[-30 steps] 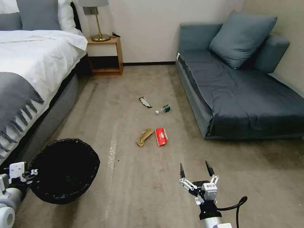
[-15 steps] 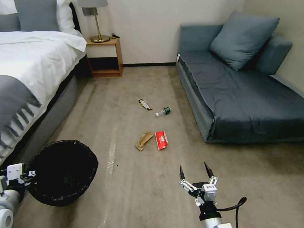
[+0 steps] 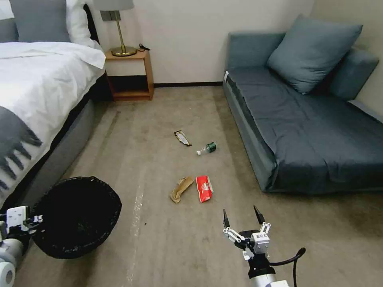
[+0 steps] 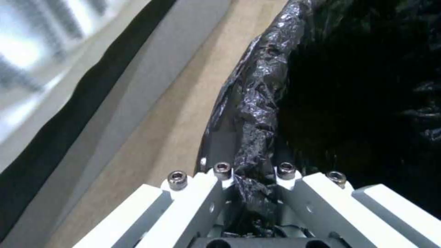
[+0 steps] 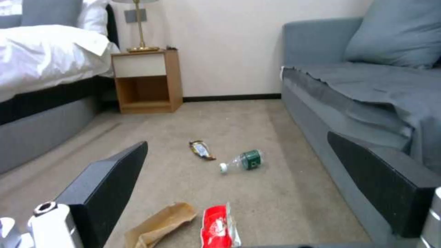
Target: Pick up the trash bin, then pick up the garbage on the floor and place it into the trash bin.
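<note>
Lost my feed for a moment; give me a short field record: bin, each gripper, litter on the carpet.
trash bin: held at its rim, beside the bed
left gripper: shut on the bin's bagged rim
right gripper: open, empty, short of the litter
nearest litter: red snack packet and brown paper bag, side by side
farther litter: clear bottle, bar wrapper
in bin: cannot tell

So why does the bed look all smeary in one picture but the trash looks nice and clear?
In the left wrist view the bed is close by and blurred, while the bag liner near the left gripper is sharp and shiny; in the head view the garbage lies in even light.
</note>
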{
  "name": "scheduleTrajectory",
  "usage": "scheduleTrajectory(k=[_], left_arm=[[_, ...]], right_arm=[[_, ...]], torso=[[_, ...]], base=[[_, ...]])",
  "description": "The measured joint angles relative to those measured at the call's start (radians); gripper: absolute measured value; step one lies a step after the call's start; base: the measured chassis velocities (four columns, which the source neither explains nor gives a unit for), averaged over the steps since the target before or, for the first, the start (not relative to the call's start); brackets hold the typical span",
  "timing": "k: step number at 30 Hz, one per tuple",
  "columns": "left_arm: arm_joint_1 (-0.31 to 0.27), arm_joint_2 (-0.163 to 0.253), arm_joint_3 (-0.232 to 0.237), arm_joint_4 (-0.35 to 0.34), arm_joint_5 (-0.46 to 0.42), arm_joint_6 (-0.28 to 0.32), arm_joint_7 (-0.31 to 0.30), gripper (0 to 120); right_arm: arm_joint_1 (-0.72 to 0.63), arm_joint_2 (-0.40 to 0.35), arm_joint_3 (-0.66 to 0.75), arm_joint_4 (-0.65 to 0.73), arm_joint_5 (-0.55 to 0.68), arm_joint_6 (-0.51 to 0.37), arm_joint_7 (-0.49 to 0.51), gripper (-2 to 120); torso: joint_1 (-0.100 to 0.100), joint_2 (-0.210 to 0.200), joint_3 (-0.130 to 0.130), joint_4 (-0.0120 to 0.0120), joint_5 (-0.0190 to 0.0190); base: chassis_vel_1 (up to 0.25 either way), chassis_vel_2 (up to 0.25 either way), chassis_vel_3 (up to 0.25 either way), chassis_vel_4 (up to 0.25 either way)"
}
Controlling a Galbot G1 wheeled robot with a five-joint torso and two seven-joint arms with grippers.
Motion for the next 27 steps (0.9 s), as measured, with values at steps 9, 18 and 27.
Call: scheduleTrajectory(k=[9, 18, 27], left_arm=[[-0.002, 0.004, -0.004, 0.003, 0.014, 0.002, 0.002, 3], [-0.003, 0.001, -0.002, 0.003, 0.024, 0.002, 0.004, 3], [0.002, -0.008, -0.002, 0.003, 0.037, 0.003, 0.006, 3]], right_arm=[[0.012, 0.000, -0.003, -0.011, 0.011, -0.015, -0.006, 100], [0.024, 0.000, -0.009, -0.024, 0.014, -0.033, -0.007, 100], [0.036, -0.004, -0.012, -0.043, 0.016, -0.046, -0.006, 100]], torso=[[0.000, 0.000, 0.000, 0.0001, -0.0007], [0.000, 0.000, 0.000, -0.0001, -0.0013], [0.000, 0.000, 0.000, 0.0002, -0.0011]], base=[[-0.143, 0.143, 0.154, -0.138], [-0.125, 0.133, 0.140, -0.140], [-0.142, 0.153, 0.135, -0.144]])
